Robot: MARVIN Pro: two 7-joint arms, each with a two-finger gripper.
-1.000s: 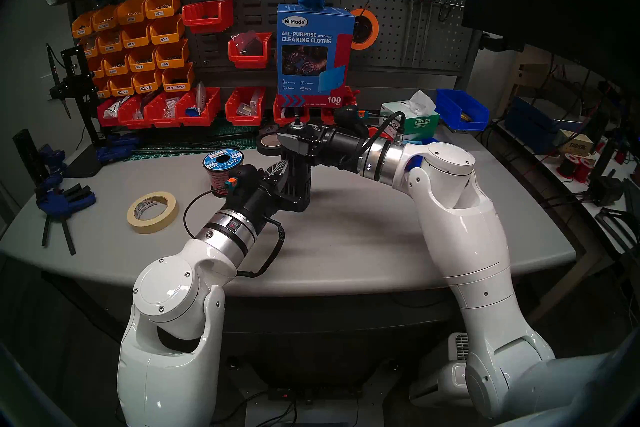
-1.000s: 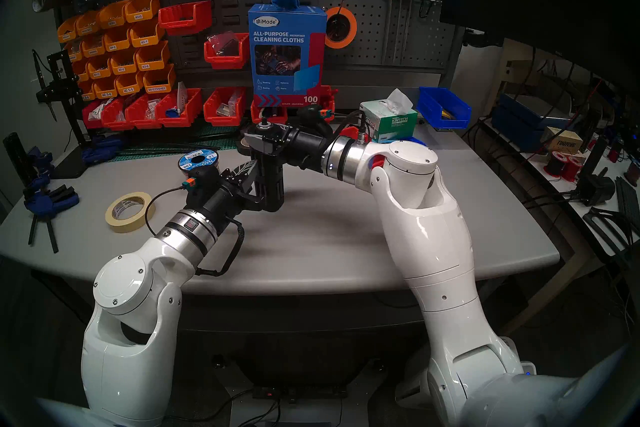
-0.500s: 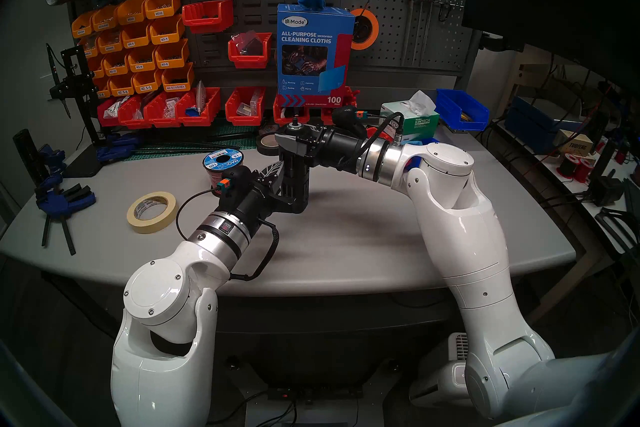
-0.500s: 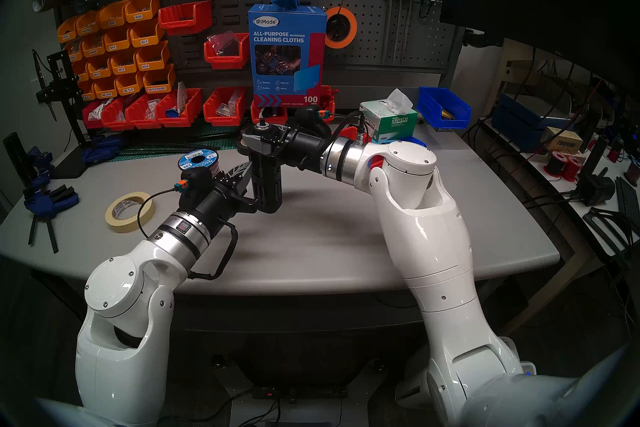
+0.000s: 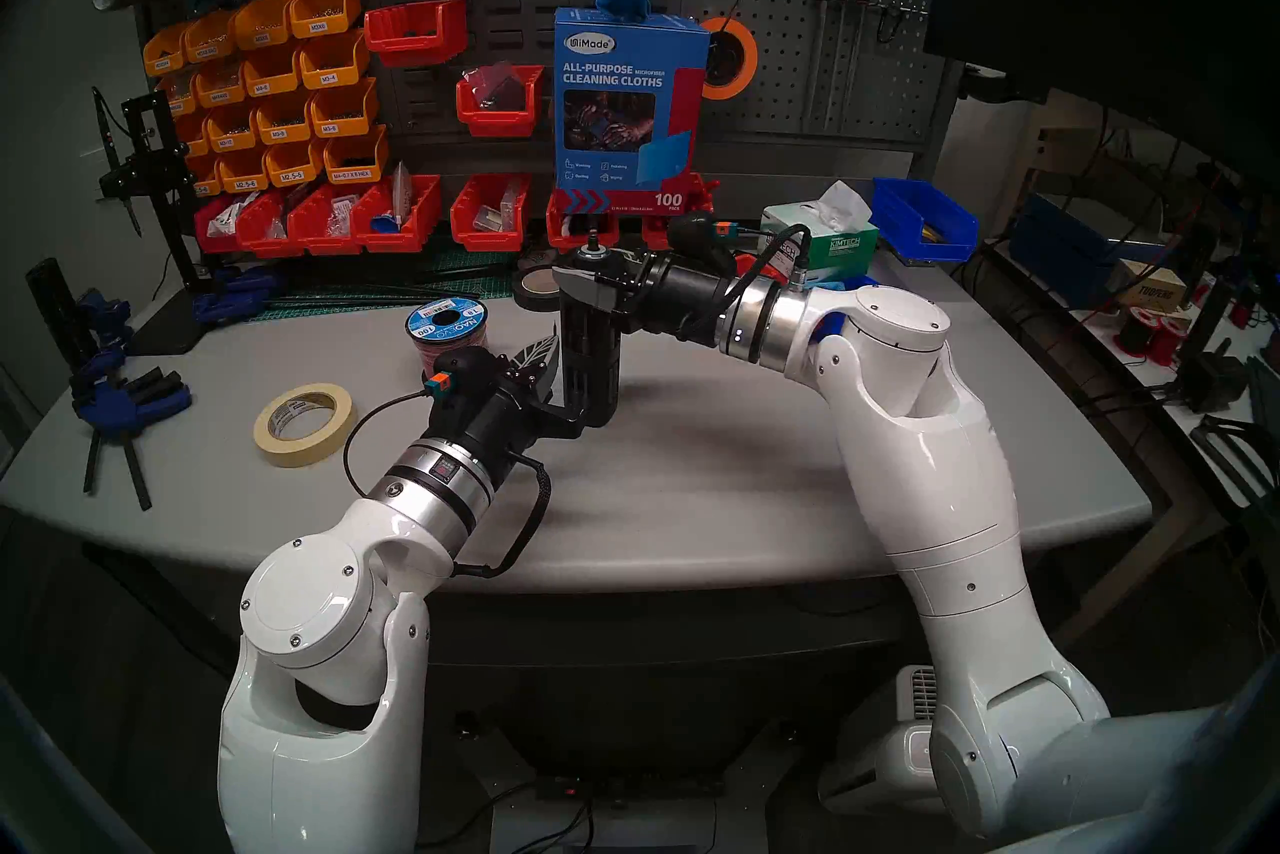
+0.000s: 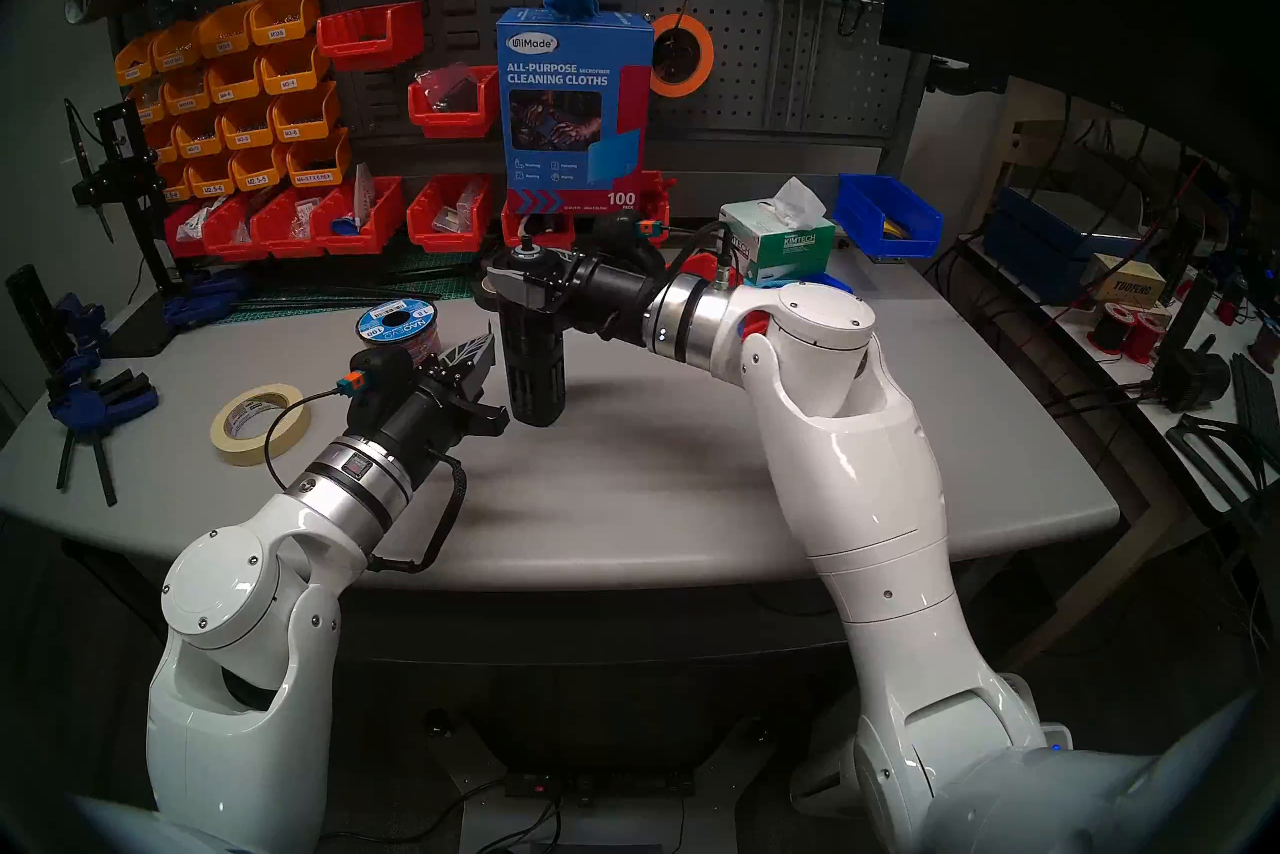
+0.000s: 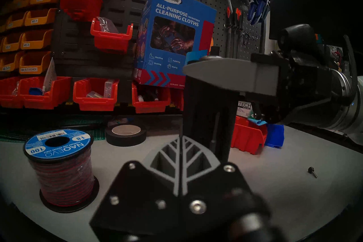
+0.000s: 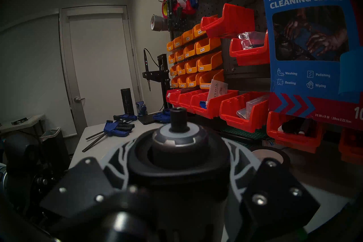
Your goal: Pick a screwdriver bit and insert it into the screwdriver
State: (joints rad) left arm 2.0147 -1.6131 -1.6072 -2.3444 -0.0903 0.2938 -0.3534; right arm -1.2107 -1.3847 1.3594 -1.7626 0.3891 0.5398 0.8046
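Note:
The screwdriver (image 5: 589, 360) is a matte black slotted cylinder standing upright on the grey table (image 5: 692, 485). My right gripper (image 5: 589, 284) is shut on its top, coming in from the right. In the right wrist view the fingers (image 8: 117, 159) wrap the black collar below the silver ring (image 8: 177, 137). My left gripper (image 5: 550, 353) is shut and hangs just left of the cylinder's lower half, apart from it. In the left wrist view its fingertips (image 7: 180, 143) point at the cylinder (image 7: 206, 117), where a silver bit (image 7: 215, 131) shows in a slot. I cannot tell whether a bit is pinched between them.
A wire spool (image 5: 447, 333) and a masking tape roll (image 5: 305, 423) lie left of the left arm. A black tape roll (image 5: 537, 288) sits behind the screwdriver. Blue clamps (image 5: 131, 402) are far left, a tissue box (image 5: 824, 239) back right. A small black screw-like piece (image 7: 312, 171) lies on the table.
My left arm has drawn back, left and toward me, so its shut gripper now stands clear of the screwdriver's lower side. The right gripper and the screwdriver have stayed put.

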